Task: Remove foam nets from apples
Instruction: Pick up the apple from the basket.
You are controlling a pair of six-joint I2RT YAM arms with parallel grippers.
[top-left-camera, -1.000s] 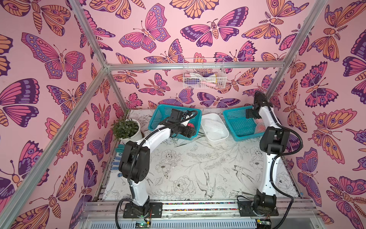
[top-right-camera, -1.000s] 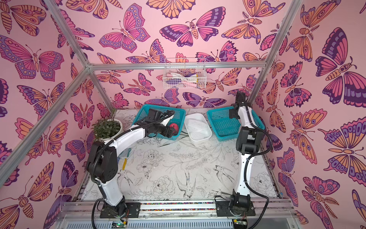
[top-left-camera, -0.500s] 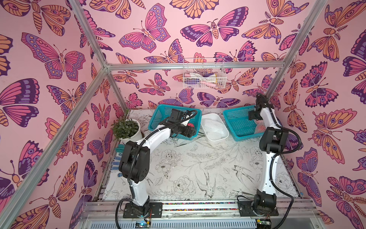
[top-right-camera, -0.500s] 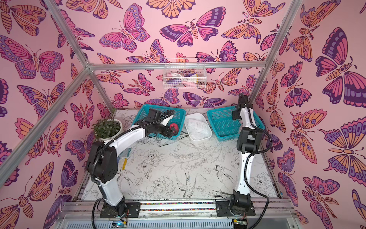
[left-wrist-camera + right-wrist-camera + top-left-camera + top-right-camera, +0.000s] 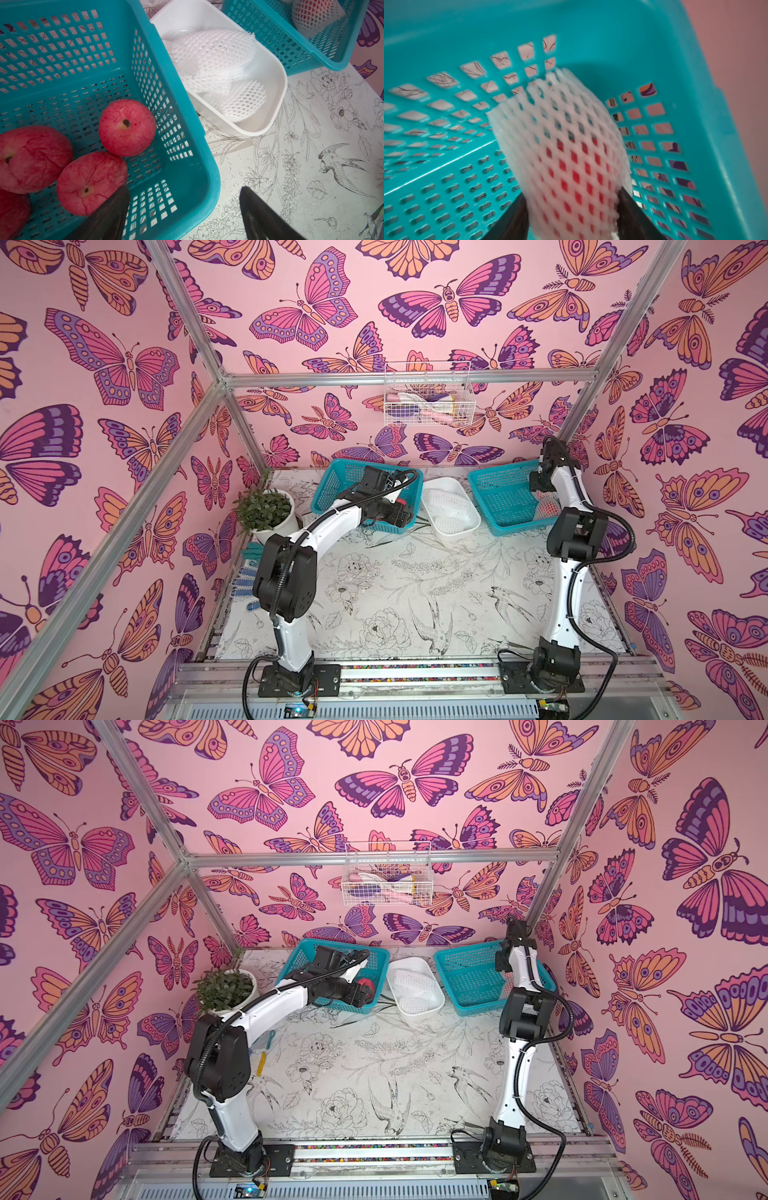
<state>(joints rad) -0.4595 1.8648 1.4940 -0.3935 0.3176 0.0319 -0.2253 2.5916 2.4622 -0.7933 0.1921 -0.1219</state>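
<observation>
Foam net point(image 5: 550, 112), apple point(image 5: 576, 156) inside, between right gripper point(image 5: 572, 192) jaws; we cannot tell if pinched. Left gripper point(image 5: 184, 188) wide, empty. Next: firm pinch, lift.

White tray point(image 5: 457, 536) between 2 teal baskets point(image 5: 328, 494), potted plant point(image 5: 264, 510), wire wall basket point(image 5: 428, 419), floral table cover point(image 5: 415, 593)

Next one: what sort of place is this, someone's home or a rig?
Probably a purpose-built robot recording booth: an aluminium frame with butterfly-print walls, and a left arm and right arm mounted on a front rail.
</observation>
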